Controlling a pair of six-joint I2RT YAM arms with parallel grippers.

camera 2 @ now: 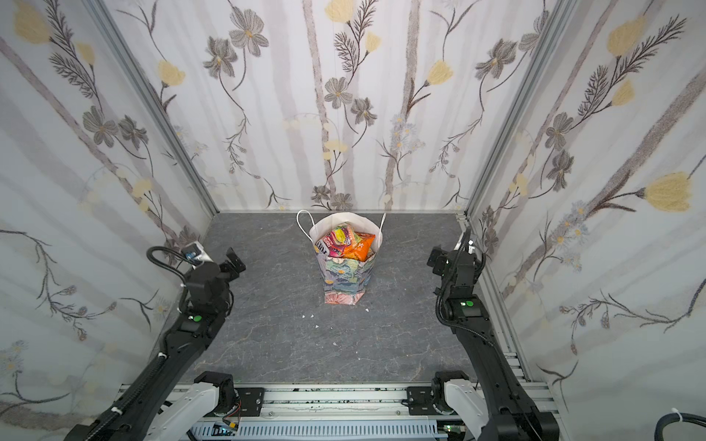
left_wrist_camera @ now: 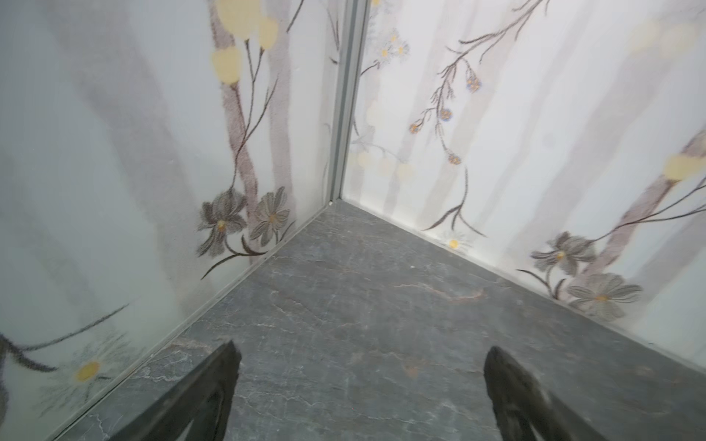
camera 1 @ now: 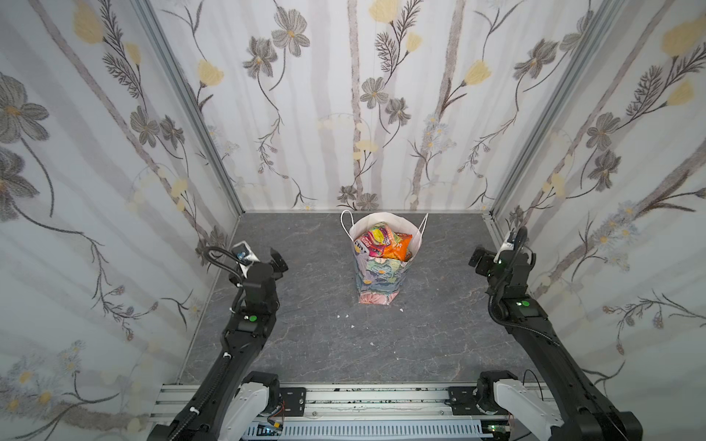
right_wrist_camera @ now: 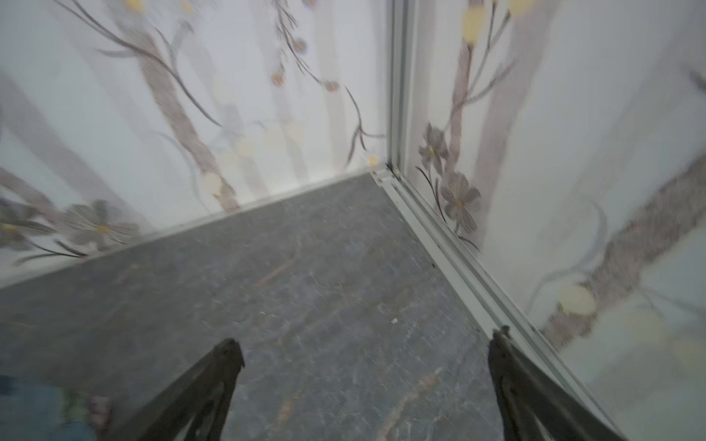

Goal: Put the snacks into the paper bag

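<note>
The paper bag (camera 1: 380,280) (camera 2: 347,280) stands upright at the back middle of the grey table, floral outside, white inside, thin cord handles spread. The snacks (camera 1: 384,240) (camera 2: 345,240) fill its mouth: glossy pink, green and orange packs. My left gripper (camera 1: 278,261) (camera 2: 235,261) (left_wrist_camera: 361,353) hangs near the left wall, far from the bag, open with only table between its fingers. My right gripper (camera 1: 479,259) (camera 2: 437,259) (right_wrist_camera: 368,343) hangs near the right wall, open and holding nothing. The wrist views face the back corners; a blurred bit of the bag (right_wrist_camera: 42,412) shows at one edge.
Flowered cloth walls close in the left, back and right sides. Small white scraps (camera 1: 353,326) lie on the table in front of the bag. An aluminium rail (camera 1: 344,399) with the arm bases runs along the front edge.
</note>
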